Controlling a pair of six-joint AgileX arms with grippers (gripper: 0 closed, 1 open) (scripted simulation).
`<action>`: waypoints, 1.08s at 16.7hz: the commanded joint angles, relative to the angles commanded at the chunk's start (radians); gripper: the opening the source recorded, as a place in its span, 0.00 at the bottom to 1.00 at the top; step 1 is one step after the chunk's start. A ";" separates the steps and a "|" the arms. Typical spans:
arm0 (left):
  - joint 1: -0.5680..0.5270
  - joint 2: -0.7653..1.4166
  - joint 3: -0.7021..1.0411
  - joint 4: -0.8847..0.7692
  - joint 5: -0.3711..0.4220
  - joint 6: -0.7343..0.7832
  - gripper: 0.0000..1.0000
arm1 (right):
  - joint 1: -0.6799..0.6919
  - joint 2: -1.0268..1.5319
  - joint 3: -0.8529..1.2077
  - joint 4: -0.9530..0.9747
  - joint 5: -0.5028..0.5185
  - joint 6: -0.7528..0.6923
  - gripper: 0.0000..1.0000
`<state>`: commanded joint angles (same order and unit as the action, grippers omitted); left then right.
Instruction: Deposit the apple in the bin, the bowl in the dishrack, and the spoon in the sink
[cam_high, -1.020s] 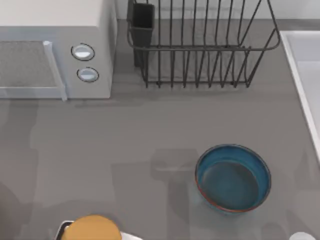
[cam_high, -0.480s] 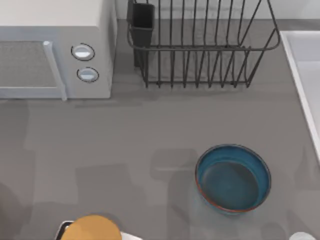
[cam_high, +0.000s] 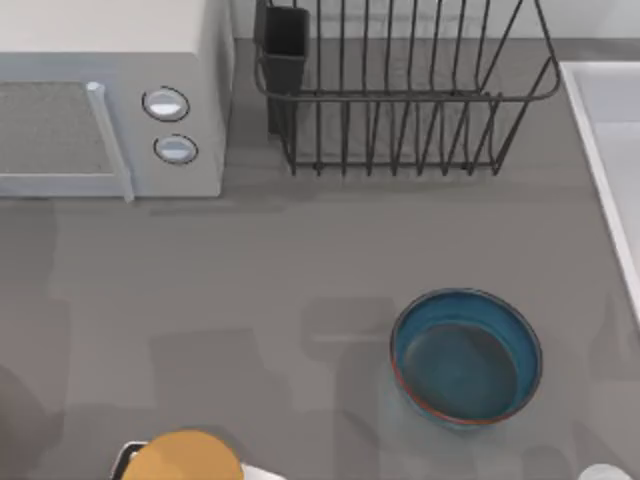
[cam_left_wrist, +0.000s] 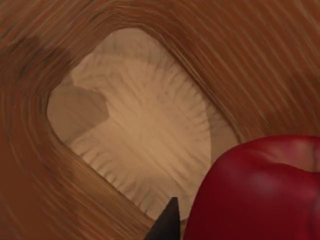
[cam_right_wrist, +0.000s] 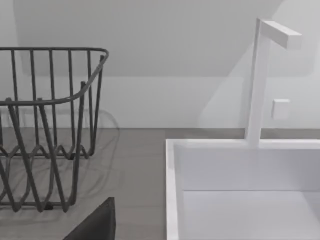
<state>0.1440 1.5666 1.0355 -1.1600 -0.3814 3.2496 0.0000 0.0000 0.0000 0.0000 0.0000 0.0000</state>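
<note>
My left wrist camera looks down into a woven brown bin (cam_left_wrist: 90, 60), its pale ribbed floor visible through the opening. The apple (cam_left_wrist: 260, 192) sits close against the lens, glossy red, above the bin's mouth. One dark fingertip (cam_left_wrist: 167, 225) of my left gripper shows just beside the apple; I cannot tell from this whether the fingers are clamped on the fruit or have let it go.

My right wrist camera faces the sink (cam_right_wrist: 172, 185), with its white upright faucet (cam_right_wrist: 255, 80) at the back rim, and the dishrack (cam_right_wrist: 50, 100) beside it. A dark finger (cam_right_wrist: 97, 225) of my right gripper shows at the frame's edge; its grip state I cannot tell.

From above, the bowl (cam_high: 466, 357) stands upright on the grey table (cam_high: 250, 270), towards the right, apart from everything. The dishrack (cam_high: 400, 90) stands at the rear, its utensil cup (cam_high: 285, 45) nearest the microwave (cam_high: 110, 95) at rear left. The sink (cam_high: 610, 130) lies along the right edge. An orange-yellow round thing (cam_high: 187, 458) lies at the front left.
</note>
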 joint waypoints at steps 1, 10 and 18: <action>0.000 0.000 0.000 0.000 0.000 0.000 0.60 | 0.000 0.000 0.000 0.000 0.000 0.000 1.00; 0.000 0.000 0.000 0.000 0.000 0.000 1.00 | 0.000 0.000 0.000 0.000 0.000 0.000 1.00; -0.001 -0.019 0.000 0.018 0.011 -0.029 1.00 | 0.000 0.000 0.000 0.000 0.000 0.000 1.00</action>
<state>0.1430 1.5474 1.0357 -1.1424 -0.3703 3.2209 0.0000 0.0000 0.0000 0.0000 0.0000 0.0000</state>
